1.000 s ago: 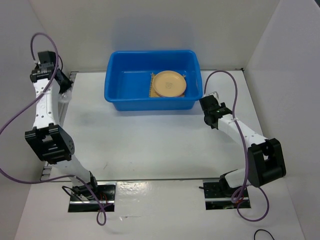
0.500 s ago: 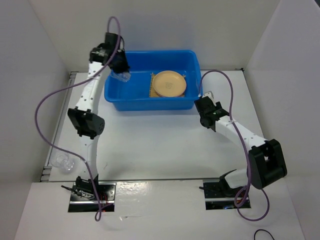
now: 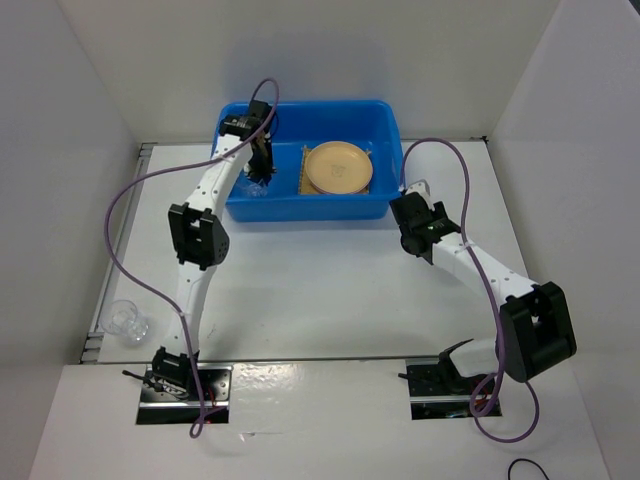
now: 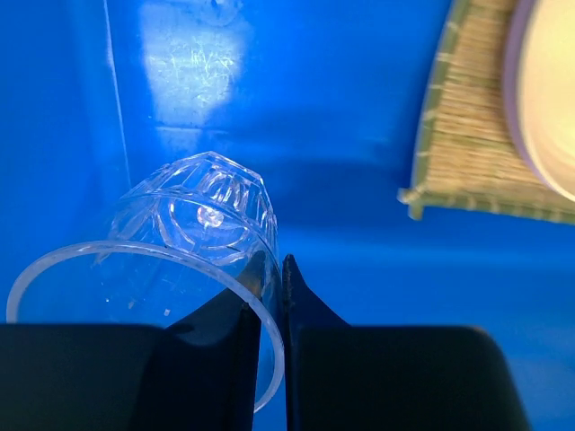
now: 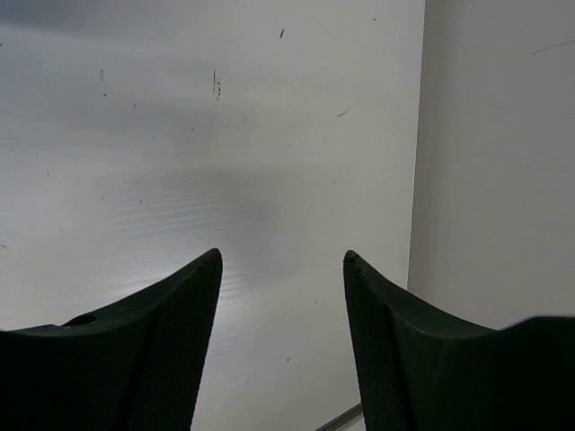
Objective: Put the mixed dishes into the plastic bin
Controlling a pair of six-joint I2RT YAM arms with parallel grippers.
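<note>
Blue tub, overhead: plastic bin (image 3: 320,208) at the table's 12 o'clock; tan-orange plate (image 3: 338,167) on bamboo mat (image 3: 299,172) inside; spare cup (image 3: 124,320) at 8 o'clock.
Left wrist: left gripper (image 4: 274,269) nearly closed, pinching the clear cup (image 4: 193,229) by its rim over the bin floor.
Right wrist: right gripper (image 5: 283,269) parted, empty, above the white table (image 5: 180,135).

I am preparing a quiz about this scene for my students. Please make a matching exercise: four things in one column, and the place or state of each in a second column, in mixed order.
Column one
1. left gripper
2. right gripper
3. tan-orange plate
4. loose clear cup

Column two
A. on the woven mat inside the blue bin
B. open, holding nothing
C. outside the bin, far on the left arm's side
D. shut on the wall of the held clear cup

Pairs: 1-D, 2-B, 3-A, 4-C
</note>
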